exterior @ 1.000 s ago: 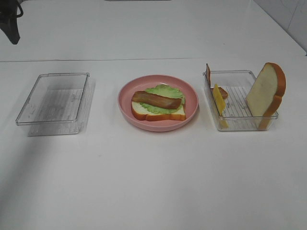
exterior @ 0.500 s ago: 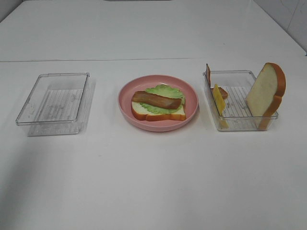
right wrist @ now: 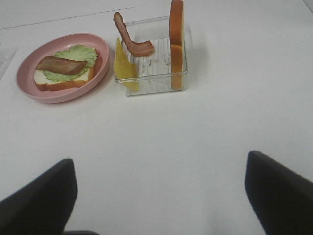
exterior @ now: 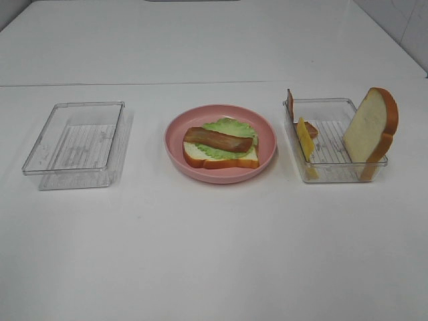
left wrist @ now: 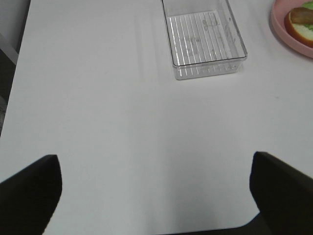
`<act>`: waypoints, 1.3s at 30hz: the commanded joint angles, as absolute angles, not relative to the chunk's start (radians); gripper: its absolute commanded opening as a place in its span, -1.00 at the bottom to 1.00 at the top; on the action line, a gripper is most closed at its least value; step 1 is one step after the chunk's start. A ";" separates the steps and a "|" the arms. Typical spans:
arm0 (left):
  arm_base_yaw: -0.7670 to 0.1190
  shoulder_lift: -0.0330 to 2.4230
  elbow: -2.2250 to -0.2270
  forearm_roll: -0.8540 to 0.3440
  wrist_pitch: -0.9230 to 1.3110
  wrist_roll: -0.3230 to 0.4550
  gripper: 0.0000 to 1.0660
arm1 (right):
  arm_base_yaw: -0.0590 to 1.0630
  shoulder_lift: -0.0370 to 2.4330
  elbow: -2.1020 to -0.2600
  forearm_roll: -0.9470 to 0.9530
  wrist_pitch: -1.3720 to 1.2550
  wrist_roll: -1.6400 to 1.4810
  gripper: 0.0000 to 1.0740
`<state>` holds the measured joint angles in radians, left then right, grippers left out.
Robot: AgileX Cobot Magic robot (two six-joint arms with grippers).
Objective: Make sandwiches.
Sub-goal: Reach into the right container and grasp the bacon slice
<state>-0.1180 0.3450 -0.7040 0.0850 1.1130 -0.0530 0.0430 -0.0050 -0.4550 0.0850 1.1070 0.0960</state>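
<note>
Sandwich [exterior: 221, 148] half built; left gripper [left wrist: 154, 166] and right gripper [right wrist: 159, 161] both wide.
I see bacon [exterior: 219, 139] on lettuce [exterior: 231, 126] on bread [exterior: 200, 160]; cheese [exterior: 305, 140] and second slice [exterior: 370, 127] stand in tray [exterior: 334, 175] at 3 o'clock of plate [exterior: 175, 134].

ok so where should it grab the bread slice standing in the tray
By its top crust, from above. The bread slice stands on edge at the right end of the clear tray, so its crusted top sticks up above the rim; jaws closing across its two flat faces would likely hold best.
</note>
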 commanded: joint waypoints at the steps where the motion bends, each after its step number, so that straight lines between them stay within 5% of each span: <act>1: -0.124 0.161 -0.661 0.073 1.168 -0.048 0.87 | 0.042 -0.035 -0.452 0.087 1.094 0.095 0.61; 11: -0.124 -0.018 -0.588 -0.035 1.171 -0.045 0.87 | 0.042 -0.035 -0.452 0.087 1.095 0.095 0.61; 15: -0.124 -0.024 -0.513 -0.109 1.075 0.026 0.87 | 0.042 -0.035 -0.452 0.088 1.095 0.095 0.61; 32: -0.118 -0.019 -0.513 -0.108 1.075 0.025 0.87 | 0.042 -0.035 -0.452 0.088 1.092 0.095 0.61; 39: 0.020 -0.021 -0.513 -0.107 1.075 0.025 0.87 | 0.042 -0.033 -0.452 0.088 1.092 0.095 0.61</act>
<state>-0.0250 -0.0060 -0.5140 -0.0980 1.0810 0.0220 0.0430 -0.0050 -0.4550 0.0850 1.1070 0.0960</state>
